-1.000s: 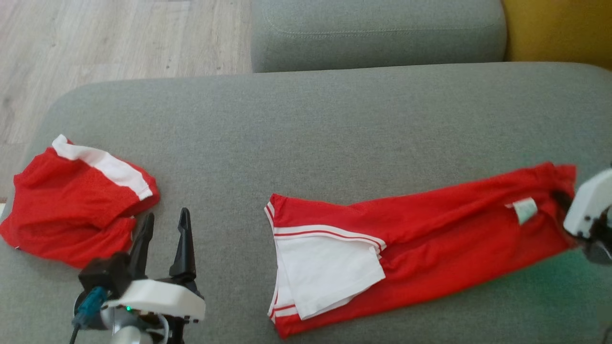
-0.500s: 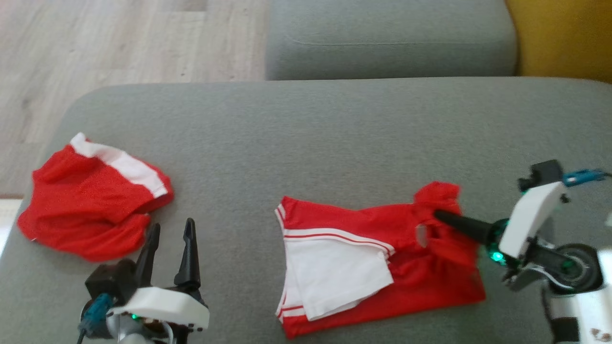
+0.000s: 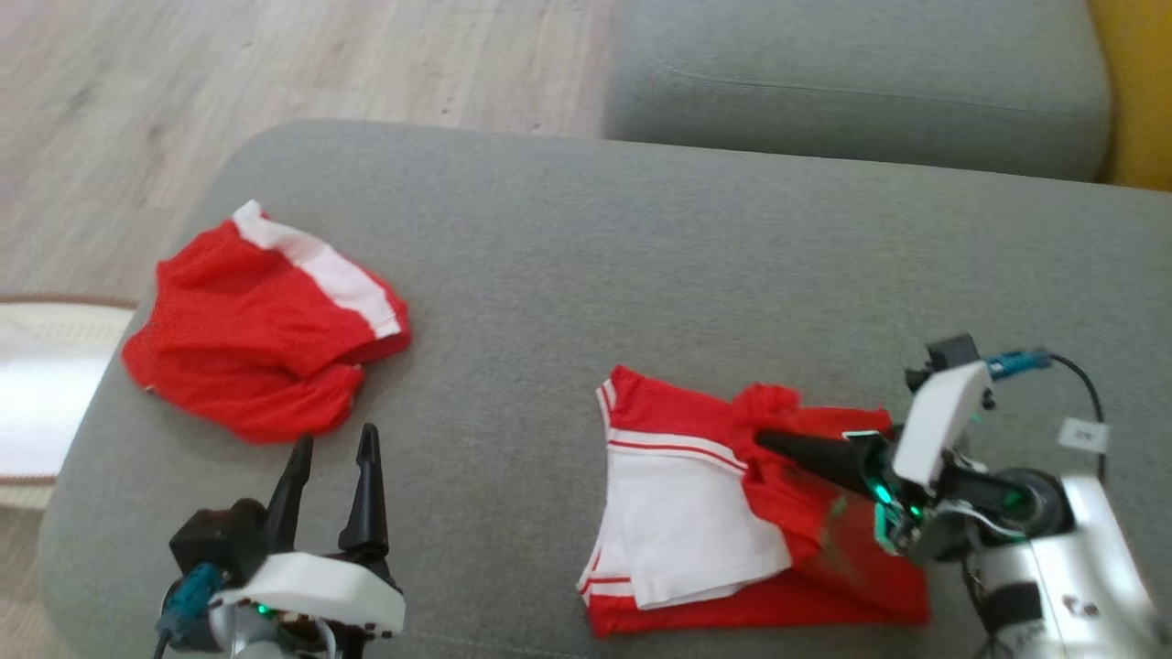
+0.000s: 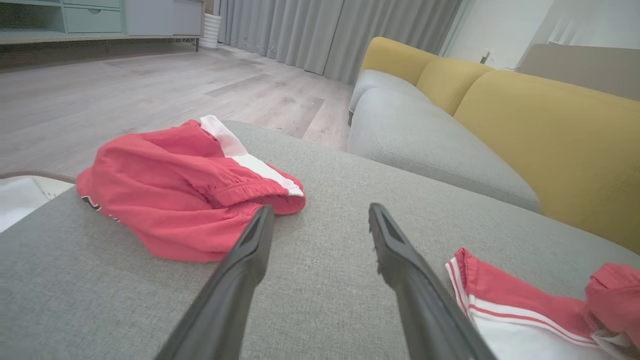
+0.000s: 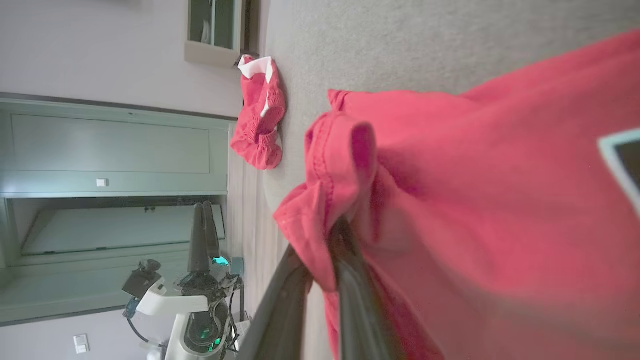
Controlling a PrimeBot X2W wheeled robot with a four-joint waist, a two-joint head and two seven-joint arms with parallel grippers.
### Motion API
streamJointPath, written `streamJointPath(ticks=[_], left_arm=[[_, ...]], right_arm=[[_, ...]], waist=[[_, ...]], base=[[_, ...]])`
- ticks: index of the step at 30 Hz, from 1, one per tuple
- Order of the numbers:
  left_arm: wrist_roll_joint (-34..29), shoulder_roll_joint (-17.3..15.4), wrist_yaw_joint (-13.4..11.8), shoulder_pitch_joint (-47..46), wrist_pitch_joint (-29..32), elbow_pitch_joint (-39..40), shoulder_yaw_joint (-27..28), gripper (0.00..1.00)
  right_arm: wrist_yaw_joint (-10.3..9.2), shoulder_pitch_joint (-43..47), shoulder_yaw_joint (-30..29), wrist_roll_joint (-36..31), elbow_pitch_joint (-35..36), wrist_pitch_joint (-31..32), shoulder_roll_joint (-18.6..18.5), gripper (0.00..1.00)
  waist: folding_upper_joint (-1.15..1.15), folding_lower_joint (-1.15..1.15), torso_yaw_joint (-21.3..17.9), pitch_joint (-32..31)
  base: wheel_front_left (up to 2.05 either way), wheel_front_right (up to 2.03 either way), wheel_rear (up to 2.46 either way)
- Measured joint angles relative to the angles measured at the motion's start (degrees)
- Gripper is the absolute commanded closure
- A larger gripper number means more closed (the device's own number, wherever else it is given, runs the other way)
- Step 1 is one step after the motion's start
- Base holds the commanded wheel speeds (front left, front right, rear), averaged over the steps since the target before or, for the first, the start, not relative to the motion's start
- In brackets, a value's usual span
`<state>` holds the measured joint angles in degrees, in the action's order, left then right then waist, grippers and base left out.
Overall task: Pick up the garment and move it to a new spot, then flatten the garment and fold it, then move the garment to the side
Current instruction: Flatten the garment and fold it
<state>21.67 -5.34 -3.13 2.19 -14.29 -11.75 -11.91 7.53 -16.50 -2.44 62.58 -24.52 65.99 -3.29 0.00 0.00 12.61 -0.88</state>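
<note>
Slippage worries us: our right tool (image 3: 767, 441), pinched shut on a bunched red hem of the garment (image 3: 723, 522), grips only a thin fold that could pull free under tension. Our left tool (image 3: 331, 450) gapes wide, empty. Red with a white striped panel, the garment lies half-doubled and rumpled on the grey sofa seat (image 3: 549, 275).

On the sofa seat (image 3: 549, 275), garment (image 3: 687, 513) at right, other garment (image 3: 265, 348) well left

open lane: bare grey seat (image 3: 568, 275) across frame mid + upper right, tons of room
blockers: crumpled shorts (image 3: 265, 352) mid-left, garment (image 3: 682, 513) lower right
bottom center: free gap btw left gripper (image 3: 335, 437) & garment
</note>
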Motion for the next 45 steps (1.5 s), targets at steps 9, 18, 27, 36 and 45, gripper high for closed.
streamJointPath(ticks=[9,18,27,36,45], left_arm=[[-0.3,0.5,0.2,-0.2,0.0,-0.8,0.0,0.00],[-0.6,1.1,0.4,-1.0,0.0,-1.3,0.5,0.00],[-0.9,1.6,0.6,-1.4,0.0,-1.6,1.6,0.00],[-1.4,1.7,0.7,-1.3,0.0,-1.5,2.4,0.00],[-2.6,1.6,1.2,-1.3,0.0,1.0,4.0,0.00]], right_arm=[[0.00,-7.0,7.1,5.1,-11.7,-5.2,0.1,1.00],[0.00,-10.8,16.2,8.9,-19.5,-10.3,0.1,1.00],[0.00,-13.8,19.8,12.1,-23.6,-12.1,0.1,0.00],[0.00,-14.9,18.1,12.9,-16.8,-15.8,-0.9,0.00],[0.00,-9.3,15.4,7.6,7.3,-33.0,-8.0,0.00]], waist=[[0.00,0.00,3.6,1.2],[0.00,0.00,4.5,1.8],[0.00,0.00,3.5,1.5],[0.00,0.00,1.1,0.8],[0.00,0.00,-2.9,0.2]], base=[[0.00,0.00,0.00],[0.00,0.00,0.00],[0.00,0.00,0.00],[0.00,0.00,0.00],[0.00,0.00,0.00]])
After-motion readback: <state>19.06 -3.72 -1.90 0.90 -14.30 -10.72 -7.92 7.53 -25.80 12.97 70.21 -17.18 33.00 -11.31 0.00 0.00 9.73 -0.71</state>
